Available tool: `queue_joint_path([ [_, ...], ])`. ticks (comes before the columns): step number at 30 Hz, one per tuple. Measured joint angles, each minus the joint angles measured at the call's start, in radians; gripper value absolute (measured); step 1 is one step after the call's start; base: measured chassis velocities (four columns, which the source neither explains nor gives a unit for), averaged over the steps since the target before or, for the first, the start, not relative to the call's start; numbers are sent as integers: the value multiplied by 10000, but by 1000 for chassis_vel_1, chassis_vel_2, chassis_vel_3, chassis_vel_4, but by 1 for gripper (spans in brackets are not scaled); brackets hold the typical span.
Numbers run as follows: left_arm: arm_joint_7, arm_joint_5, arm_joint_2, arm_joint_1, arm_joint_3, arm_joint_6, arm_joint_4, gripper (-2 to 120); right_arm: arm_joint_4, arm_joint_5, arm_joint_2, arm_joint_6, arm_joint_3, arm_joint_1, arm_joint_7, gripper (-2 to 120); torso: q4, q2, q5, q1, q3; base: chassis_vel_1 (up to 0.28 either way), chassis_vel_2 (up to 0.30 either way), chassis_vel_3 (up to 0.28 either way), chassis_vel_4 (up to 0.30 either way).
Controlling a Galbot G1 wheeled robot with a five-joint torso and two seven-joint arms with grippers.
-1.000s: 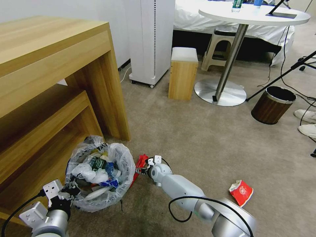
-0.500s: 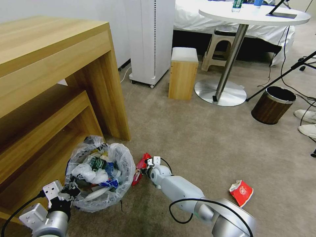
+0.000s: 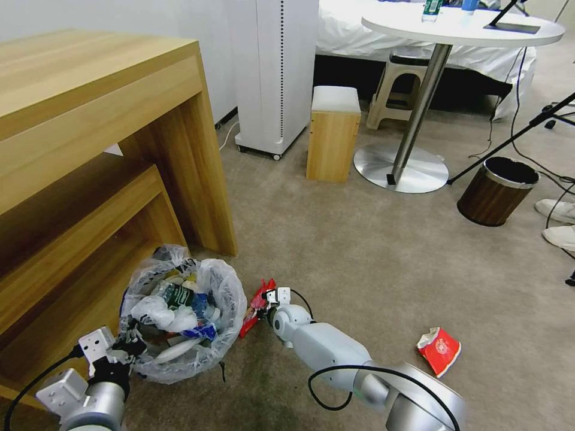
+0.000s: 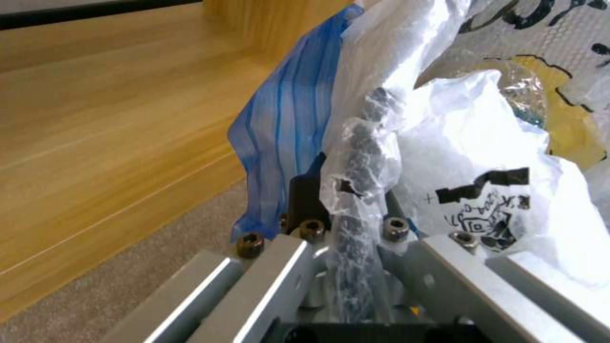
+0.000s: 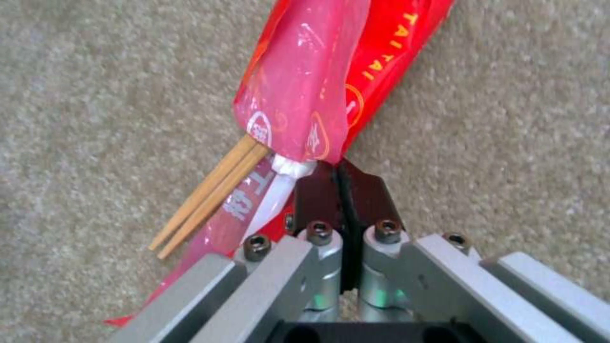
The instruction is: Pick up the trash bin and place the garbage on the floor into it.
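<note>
The trash bin (image 3: 231, 302), lined with a crinkly white bag and holding several pieces of litter, stands on the beige floor (image 3: 359, 257) beside the wooden desk. My left gripper (image 3: 132, 345) is shut on the bin's near rim, and its fingers pinch the bag (image 4: 356, 143). Just right of the bin, my right gripper (image 3: 261, 306) is low over the carpet, shut on the long red packet (image 3: 256, 302). Close up, the packet (image 5: 305, 95) sticks out past the shut gripper (image 5: 340, 183), with wooden sticks (image 5: 209, 190) poking out of it. A crushed red-white cup (image 3: 439, 349) lies on the carpet to the right.
The wooden desk (image 3: 108, 120) with its lower shelf rises at the left, close behind the bin. Farther off are a white cabinet (image 3: 275, 72), a small wooden stool (image 3: 333, 134), a round table's base (image 3: 401, 167), a brown wood-grain bin (image 3: 496, 191) and white slippers (image 3: 556, 209).
My right gripper has closed on the red packet. The left gripper and the bin have stayed put.
</note>
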Motion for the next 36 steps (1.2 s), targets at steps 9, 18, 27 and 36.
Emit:
queue_joint_path([
  [9,-56,-135,101,-230,-15,-10,256,0,613,-59,0,463,-25,-113,-73,0,-1,0,-1,0,0,0,0,0,0],
  [18,-88,-158,169,-430,23,12,538,0,2109,176,-449,748,-43,-477,160,0,-2,0,-1,0,0,0,0,0,0],
  [27,-144,-204,280,-582,37,44,805,0,2734,136,-1231,910,103,-801,356,0,0,0,1,-1,0,0,0,0,0],
  [36,-237,-352,428,-751,-15,86,1129,0,4094,127,-2345,1462,142,-1082,316,0,-1,0,1,-1,0,0,0,0,0],
])
